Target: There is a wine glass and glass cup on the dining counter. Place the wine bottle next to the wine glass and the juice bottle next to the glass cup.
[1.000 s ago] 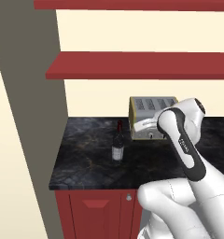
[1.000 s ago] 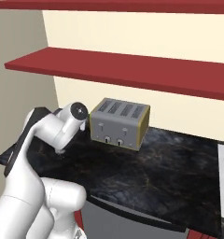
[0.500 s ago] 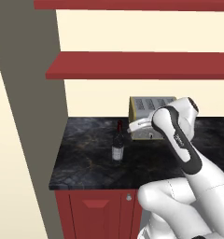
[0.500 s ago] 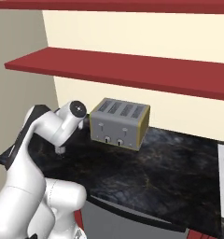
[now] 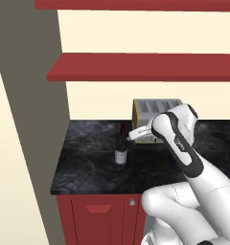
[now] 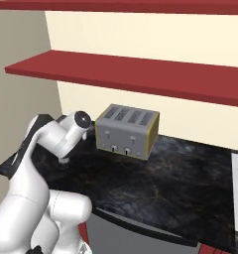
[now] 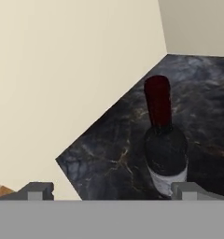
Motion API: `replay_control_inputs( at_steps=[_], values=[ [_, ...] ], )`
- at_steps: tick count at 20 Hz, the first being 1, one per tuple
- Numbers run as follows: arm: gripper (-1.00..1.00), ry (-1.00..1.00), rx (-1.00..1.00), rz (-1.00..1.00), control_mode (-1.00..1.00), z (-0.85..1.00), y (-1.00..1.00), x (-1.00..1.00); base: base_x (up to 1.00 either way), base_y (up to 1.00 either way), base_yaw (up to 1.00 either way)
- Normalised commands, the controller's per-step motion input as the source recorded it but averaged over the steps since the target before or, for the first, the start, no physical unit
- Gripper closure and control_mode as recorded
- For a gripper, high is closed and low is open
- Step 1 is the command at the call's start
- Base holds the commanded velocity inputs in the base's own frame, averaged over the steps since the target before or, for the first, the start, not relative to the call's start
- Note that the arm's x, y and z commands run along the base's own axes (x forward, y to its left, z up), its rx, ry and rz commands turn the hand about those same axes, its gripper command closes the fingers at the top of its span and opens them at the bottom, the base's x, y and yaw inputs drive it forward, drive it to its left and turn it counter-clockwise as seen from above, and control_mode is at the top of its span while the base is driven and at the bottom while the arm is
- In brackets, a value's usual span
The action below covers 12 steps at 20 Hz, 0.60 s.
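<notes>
- In the left base view one wine bottle (image 5: 120, 149) is standing upright on the black marbled bench (image 5: 88, 160), left of the toaster (image 5: 150, 113); the hand (image 5: 132, 136) is hanging just beside its neck.
- In the hand view the finger tips (image 7: 38, 190) are sitting wide apart, holding nothing, the bottle nearer one tip.
- The right base view is showing the toaster's four slots and front levers.
- Two red shelves (image 5: 150, 67) are running along the cream wall above; red cabinet doors (image 5: 100, 220) are sitting below.
</notes>
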Motion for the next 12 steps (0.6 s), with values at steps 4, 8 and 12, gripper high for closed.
replay_control_inputs(
  at_steps=[4,8,12],
  values=[
    [-1.00,0.00,0.00,0.02,-1.00,-0.12,0.00,0.14,0.00,0.00,0.00],
    [-1.00,0.00,0.00,0.01,-1.00,-0.08,0.00,0.17,0.00,0.00,0.00],
    [-1.00,0.00,0.00,0.00,-1.00,-0.06,0.04,0.18,0.00,0.00,0.00]
  ],
)
